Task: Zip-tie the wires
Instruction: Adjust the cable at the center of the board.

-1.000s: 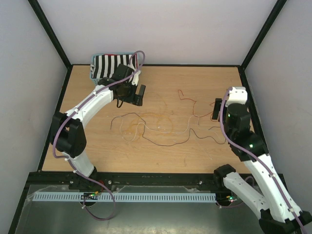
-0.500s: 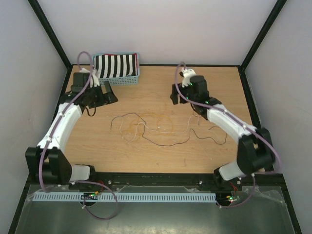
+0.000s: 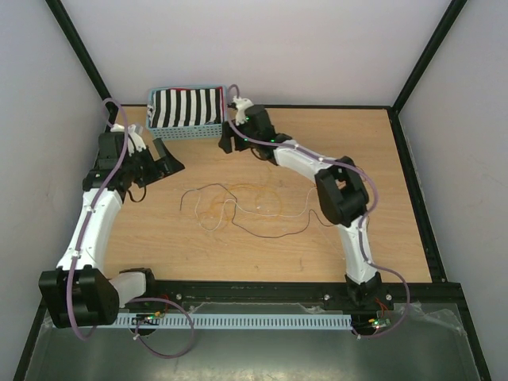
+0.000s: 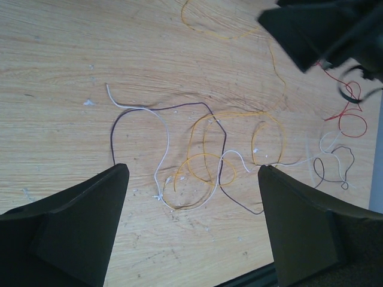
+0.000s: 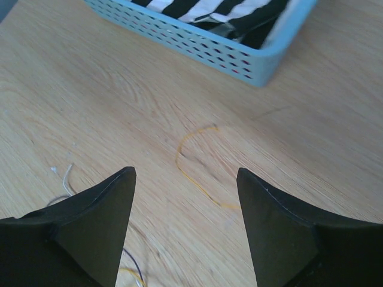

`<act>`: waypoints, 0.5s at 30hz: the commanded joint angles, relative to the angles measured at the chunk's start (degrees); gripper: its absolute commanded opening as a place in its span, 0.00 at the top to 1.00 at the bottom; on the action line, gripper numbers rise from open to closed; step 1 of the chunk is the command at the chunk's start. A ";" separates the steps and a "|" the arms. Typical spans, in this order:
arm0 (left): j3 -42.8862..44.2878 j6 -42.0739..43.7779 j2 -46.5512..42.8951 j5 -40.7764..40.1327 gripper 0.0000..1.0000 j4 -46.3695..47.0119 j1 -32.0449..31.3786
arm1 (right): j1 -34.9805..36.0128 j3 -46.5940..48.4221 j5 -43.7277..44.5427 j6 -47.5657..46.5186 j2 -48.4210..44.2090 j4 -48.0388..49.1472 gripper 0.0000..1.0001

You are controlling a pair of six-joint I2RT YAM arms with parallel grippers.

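Currently I am hovering the left gripper (image 3: 164, 156) and right gripper (image 3: 229, 138), both open and empty, either side of the basket (image 3: 186, 132), wires (image 3: 246, 208) lying loose in front of it, nothing zip-tied yet.

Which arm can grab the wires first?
Probably the left. Its open left pincer looks onto the tangled wires, framed between its fingers. The right pincer, open too, faces the blue basket, with just one orange strand before it.
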 commanded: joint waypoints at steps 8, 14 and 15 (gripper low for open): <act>-0.96 -0.20 -2.12 4.56 0.09 1.81 2.19 | 3.74 19.90 6.50 0.99 15.61 -8.67 0.21; -1.14 0.32 -2.08 5.31 0.09 1.85 2.69 | 4.38 23.94 9.18 0.48 19.52 -9.37 0.22; -1.14 0.42 -2.01 5.30 0.09 1.82 2.85 | 4.42 24.81 9.28 0.59 20.22 -9.63 0.24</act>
